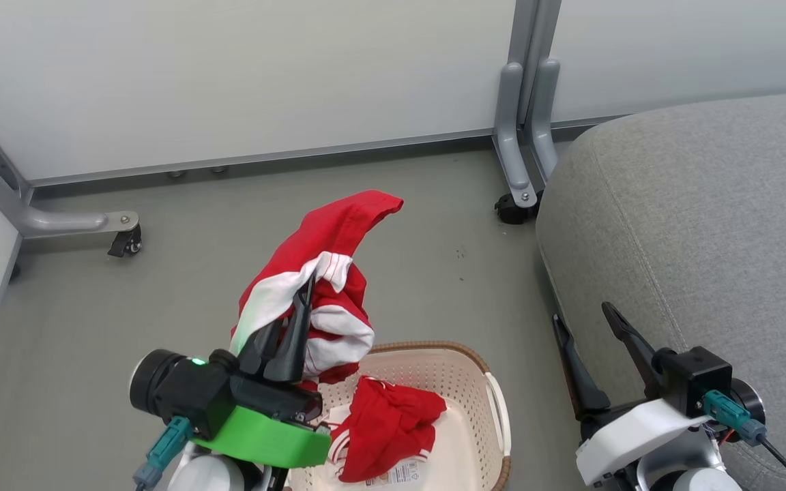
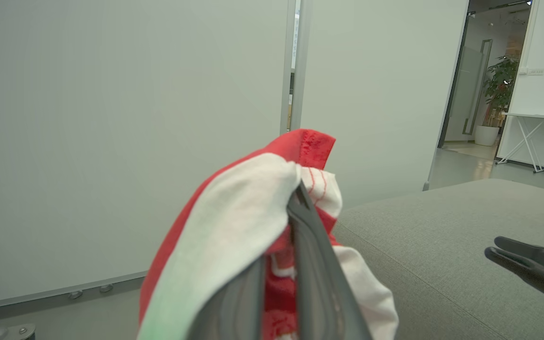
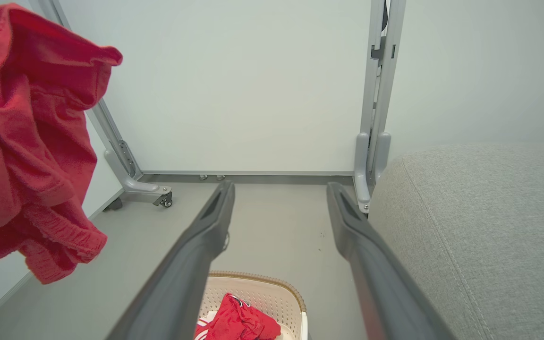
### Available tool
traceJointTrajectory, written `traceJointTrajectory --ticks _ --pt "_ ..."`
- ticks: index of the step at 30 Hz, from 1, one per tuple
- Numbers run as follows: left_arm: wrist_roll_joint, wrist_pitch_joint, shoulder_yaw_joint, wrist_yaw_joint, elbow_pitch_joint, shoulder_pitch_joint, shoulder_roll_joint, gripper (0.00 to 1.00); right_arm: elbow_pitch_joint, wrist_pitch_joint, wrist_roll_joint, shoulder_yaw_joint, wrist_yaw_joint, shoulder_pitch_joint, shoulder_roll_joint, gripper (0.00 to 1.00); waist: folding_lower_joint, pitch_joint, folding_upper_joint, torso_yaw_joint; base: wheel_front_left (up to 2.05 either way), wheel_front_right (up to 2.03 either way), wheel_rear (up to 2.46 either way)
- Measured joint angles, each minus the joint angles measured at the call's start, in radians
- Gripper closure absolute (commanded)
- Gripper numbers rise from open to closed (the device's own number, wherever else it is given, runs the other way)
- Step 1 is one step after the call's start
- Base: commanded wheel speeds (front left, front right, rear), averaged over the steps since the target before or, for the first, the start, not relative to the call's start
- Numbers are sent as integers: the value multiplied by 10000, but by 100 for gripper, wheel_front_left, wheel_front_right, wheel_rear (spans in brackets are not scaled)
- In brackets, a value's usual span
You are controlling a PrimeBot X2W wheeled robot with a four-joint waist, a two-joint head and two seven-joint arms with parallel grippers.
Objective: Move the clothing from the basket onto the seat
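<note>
**Left gripper** (image 1: 306, 290): jaws pinched tight on red-and-white top (image 1: 328, 228). Bunched cloth held high above basket (image 1: 464, 395), so hanging folds clear brown rim, likely ready for carry to seat (image 1: 693, 225).
**Right gripper** (image 1: 582, 314): fingers spread wide, empty, poised just beside seat edge, free for second garment.
**Red shorts** (image 1: 389, 426): crumpled on basket floor, not yet moved.
**Seat:** visible grey cushion carries no clothing.
**Sticker** (image 1: 403, 474): partly under shorts, print too small to read. No other writing legible.
</note>
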Motion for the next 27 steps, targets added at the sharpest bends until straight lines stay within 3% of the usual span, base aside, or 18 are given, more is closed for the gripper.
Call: traceJointTrajectory --ticks 17,27 --pt "2 0 -84 29 -36 20 -10 100 -61 92 113 171 0 0 -2 0 0 59 0 44 0 0 0" --pt "2 0 -188 27 -15 -36 17 100 -362 309 970 1854 0 -594 -4 0 1 186 0 67 0 0 0"
